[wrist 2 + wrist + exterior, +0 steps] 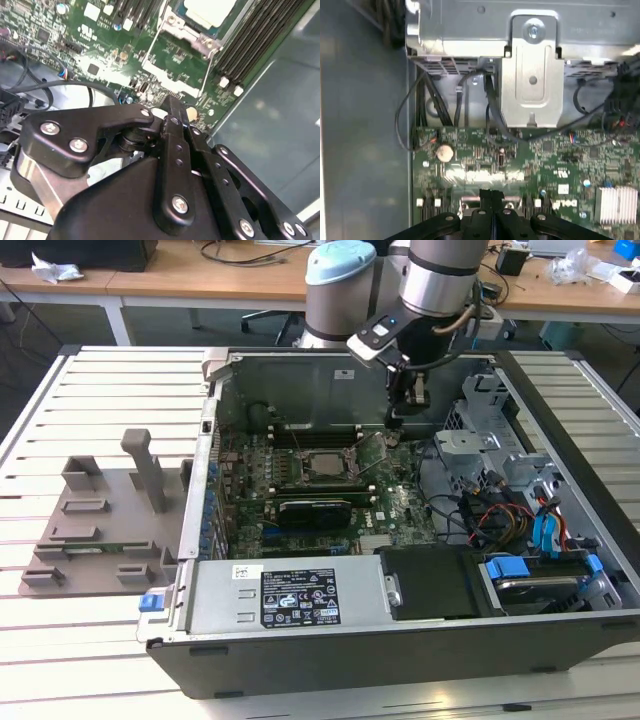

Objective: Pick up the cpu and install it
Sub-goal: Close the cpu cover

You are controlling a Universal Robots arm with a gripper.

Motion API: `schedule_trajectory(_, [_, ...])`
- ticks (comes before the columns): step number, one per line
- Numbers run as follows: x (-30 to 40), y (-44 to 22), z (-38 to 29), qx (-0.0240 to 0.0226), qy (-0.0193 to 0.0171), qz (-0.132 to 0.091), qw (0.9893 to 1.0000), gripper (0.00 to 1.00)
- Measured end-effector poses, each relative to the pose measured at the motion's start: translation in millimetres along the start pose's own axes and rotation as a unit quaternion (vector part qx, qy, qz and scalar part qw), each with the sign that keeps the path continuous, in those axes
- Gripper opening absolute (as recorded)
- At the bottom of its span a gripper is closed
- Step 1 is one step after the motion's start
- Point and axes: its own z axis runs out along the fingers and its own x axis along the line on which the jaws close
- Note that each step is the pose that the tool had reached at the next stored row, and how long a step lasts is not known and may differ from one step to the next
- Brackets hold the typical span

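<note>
Item: slatted bench [100, 390], listed from the exterior view's left to its right. Grey moulded fixture [100, 530] with an upright post, lying flat on the bench, well apart from the work. Open computer case [400, 650], lying on its side with the motherboard [400, 510] facing up. The cpu [322, 464], silvery-grey top, lies flat and square within the dark socket frame near the board's middle; the second wrist view shows it as a pale square [207, 11] between silver frame parts, beside the memory slots. Black rectangular heatsink [315, 508], just beside the socket on the nearer side. The hand [398, 412] hangs over the board to the exterior view's right of the socket, near the cpu but apart from it; in both wrist views [492, 192] its fingers meet tip to tip with nothing between them, so it is closed and empty. Silver drive cage [480, 440] and blue pull tabs [505, 568], far right. Handling, as judged: the cpu is light, stiff and thin, with a smooth lid that may slip and a delicate contact face; grip it by two opposite edges, kept level, with light pressure.
</note>
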Motion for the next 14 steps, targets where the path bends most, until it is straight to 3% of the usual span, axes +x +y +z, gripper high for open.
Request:
schedule_trajectory(3, [0.5, 4.6, 8.5, 0.0003, 0.0000, 0.000, 1.0000, 0.11])
schedule_trajectory(9, [0.7, 5.3, 20.7, 0.0003, -0.0001, 0.000, 1.0000, 0.11])
schedule_trajectory(11, [0.9, 5.5, 27.8, 0.0003, -0.0001, 0.000, 1.0000, 0.11])
schedule_trajectory(14, [1.1, -2.9, 30.9, 0.0004, 0.0000, 0.000, 1.0000, 0.11])
